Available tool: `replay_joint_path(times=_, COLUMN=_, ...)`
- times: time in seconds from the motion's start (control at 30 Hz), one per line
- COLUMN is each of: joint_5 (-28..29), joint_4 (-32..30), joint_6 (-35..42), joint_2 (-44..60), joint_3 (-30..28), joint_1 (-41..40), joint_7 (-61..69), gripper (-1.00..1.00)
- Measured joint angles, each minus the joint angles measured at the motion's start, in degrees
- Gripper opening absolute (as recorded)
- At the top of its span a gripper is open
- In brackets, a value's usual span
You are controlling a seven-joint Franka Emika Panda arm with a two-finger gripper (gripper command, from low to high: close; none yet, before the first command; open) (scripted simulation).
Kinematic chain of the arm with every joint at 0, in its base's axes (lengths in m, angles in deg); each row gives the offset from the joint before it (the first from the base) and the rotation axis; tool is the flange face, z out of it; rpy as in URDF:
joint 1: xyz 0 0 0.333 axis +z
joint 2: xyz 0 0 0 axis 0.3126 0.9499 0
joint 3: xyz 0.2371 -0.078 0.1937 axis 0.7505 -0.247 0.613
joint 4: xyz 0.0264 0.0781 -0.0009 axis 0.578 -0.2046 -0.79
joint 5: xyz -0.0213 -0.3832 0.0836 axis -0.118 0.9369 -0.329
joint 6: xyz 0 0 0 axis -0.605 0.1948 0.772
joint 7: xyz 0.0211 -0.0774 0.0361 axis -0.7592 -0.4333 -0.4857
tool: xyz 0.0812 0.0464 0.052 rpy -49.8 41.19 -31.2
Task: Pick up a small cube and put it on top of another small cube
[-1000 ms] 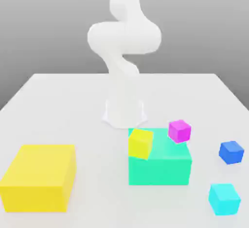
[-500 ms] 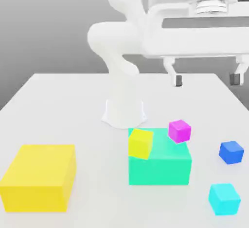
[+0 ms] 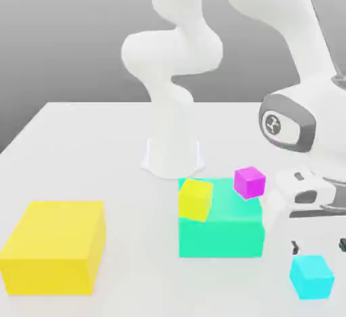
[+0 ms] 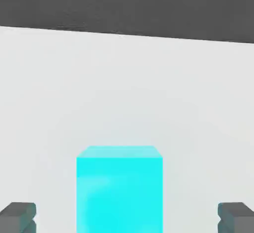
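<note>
The gripper (image 3: 319, 245) is hovering with jaws wide apart just above the cyan cube (image 3: 311, 276), which is lying centred between the fingertips (image 4: 19, 216). Next it needs lowering, then closing, before carrying it to the yellow cube (image 3: 195, 199).

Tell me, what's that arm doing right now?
Gripper open, hovering above cyan cube, fingers wide on either side. Yellow cube waits, sitting on teal block. Nothing between gripper and cube.

I see white table (image 3: 81, 147): big yellow block (image 3: 54, 245) lower left, teal block (image 3: 221, 231) centre, cyan cube (image 3: 311, 276) lower right, robot base (image 3: 173, 155) mid-frame.
</note>
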Motion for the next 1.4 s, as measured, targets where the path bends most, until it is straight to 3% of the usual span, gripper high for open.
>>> replay_joint_path(times=0.03, joint_5=1.1, joint_4=0.4, joint_6=-1.6, joint_2=2.1, joint_3=-1.1, joint_1=0.9, joint_7=-0.8, gripper=0.0)
replay_joint_path(times=0.07, joint_5=1.9, joint_4=0.8, joint_6=-2.8, joint_2=3.7, joint_3=-2.0, joint_1=1.7, joint_7=-1.5, gripper=-1.0)
replay_joint_path(times=0.3, joint_5=2.0, joint_4=0.8, joint_6=-3.0, joint_2=3.9, joint_3=-2.1, joint_1=1.8, joint_7=-1.6, gripper=-1.0)
replay_joint_path(times=0.47, joint_5=-3.2, joint_4=-1.4, joint_6=3.7, joint_2=-5.2, joint_3=1.6, joint_1=-1.2, joint_7=2.7, gripper=-1.0)
replay_joint_path(times=0.73, joint_5=-8.1, joint_4=-9.6, joint_6=11.7, joint_2=-22.0, joint_3=0.7, joint_1=-7.5, joint_7=17.9, gripper=-1.0)
replay_joint_path(times=1.23, joint_5=-15.6, joint_4=-25.7, joint_6=26.5, joint_2=-53.2, joint_3=-11.2, joint_1=-8.2, joint_7=46.5, gripper=-1.0)
replay_joint_path(times=1.4, joint_5=-16.0, joint_4=-29.7, joint_6=18.4, joint_2=-49.2, joint_3=-11.9, joint_1=-8.5, joint_7=48.8, gripper=-1.0)
